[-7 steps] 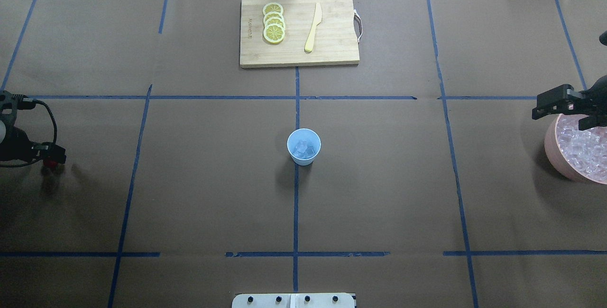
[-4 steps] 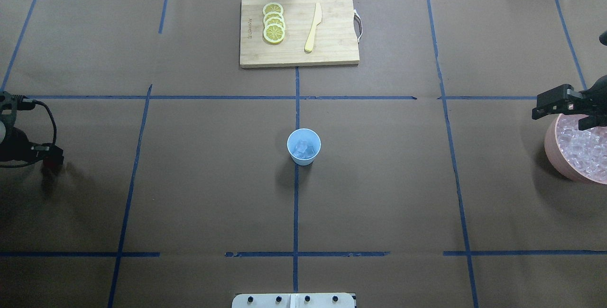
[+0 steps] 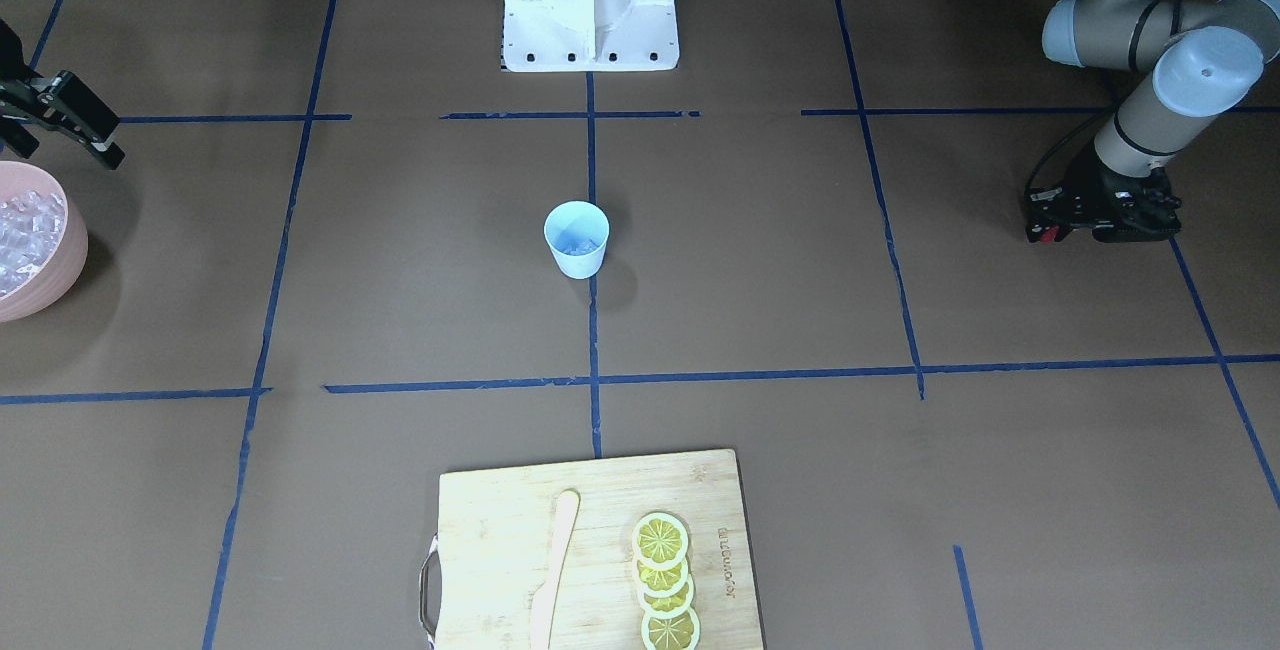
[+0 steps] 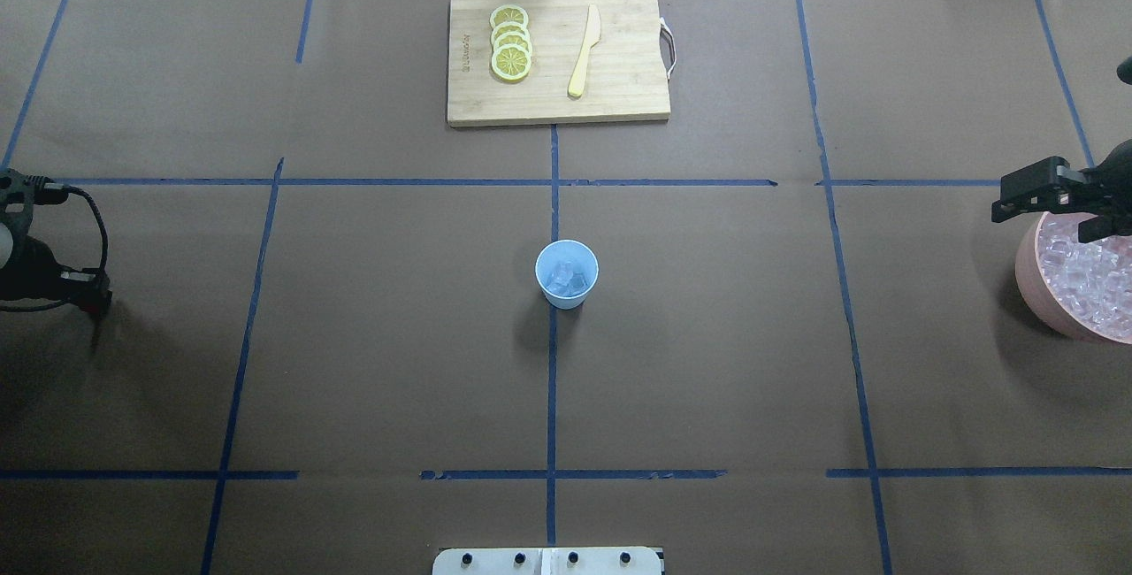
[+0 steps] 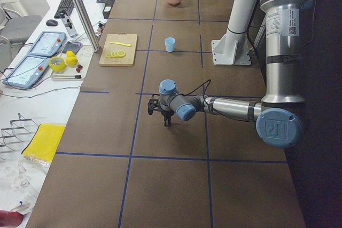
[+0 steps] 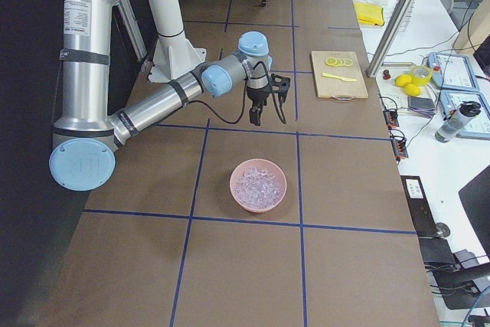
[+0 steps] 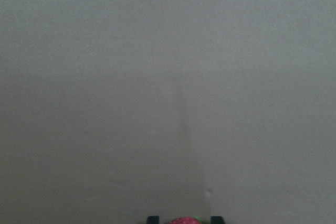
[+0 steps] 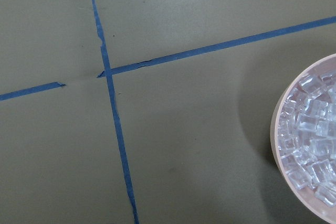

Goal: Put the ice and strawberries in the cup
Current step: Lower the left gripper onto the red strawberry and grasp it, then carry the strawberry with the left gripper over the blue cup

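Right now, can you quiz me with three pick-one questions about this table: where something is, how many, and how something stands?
1. Where is the knife? A on the cutting board; B on the floor; C in a drawer.
2. How many lemon slices? A two; B four; C seven.
3. How is the cup? A tipped over; B upside down; C upright, ice inside.
A: it lies on the board beside the slices. B: four overlap in a row. C: its mouth faces up, cubes showing.
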`<state>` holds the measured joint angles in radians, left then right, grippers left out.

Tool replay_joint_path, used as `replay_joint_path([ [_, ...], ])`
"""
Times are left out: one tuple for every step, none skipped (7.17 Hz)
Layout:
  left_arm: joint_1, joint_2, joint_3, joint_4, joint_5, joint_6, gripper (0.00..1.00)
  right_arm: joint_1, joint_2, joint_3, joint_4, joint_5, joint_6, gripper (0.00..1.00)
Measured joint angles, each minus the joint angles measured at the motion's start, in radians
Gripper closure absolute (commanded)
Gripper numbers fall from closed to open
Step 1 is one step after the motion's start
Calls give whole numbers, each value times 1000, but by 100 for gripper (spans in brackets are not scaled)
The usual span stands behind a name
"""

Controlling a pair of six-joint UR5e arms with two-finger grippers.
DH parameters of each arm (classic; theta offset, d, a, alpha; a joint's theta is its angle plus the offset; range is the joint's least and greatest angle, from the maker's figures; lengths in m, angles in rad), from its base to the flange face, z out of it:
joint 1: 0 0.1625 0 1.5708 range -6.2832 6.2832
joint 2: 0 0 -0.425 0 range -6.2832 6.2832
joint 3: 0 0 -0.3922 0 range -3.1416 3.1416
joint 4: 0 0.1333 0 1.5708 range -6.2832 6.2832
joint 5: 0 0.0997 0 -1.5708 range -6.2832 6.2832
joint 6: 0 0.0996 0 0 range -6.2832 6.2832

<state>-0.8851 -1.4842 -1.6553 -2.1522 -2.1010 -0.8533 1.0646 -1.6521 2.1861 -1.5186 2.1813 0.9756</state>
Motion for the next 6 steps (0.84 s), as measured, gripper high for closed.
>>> replay_joint_path([
  [0, -16, -10, 0, -19, -34, 100, 2, 0, 1, 0, 0, 0, 0],
  [0, -54, -20, 0, -52, -93, 100, 4, 0, 3, 0, 1, 0, 0],
  [1, -124, -25, 2, -89, -182, 100, 8, -1, 4, -1, 1, 0, 0],
  [9, -211, -27, 5, -121, -290, 100, 12, -2, 5, -1, 2, 0, 0],
  [37, -300, -26, 8, -140, -401, 100, 16, -3, 6, -2, 4, 0, 0],
  [89, -399, -22, 10, -143, -528, 100, 25, -4, 8, -3, 11, 0, 0],
])
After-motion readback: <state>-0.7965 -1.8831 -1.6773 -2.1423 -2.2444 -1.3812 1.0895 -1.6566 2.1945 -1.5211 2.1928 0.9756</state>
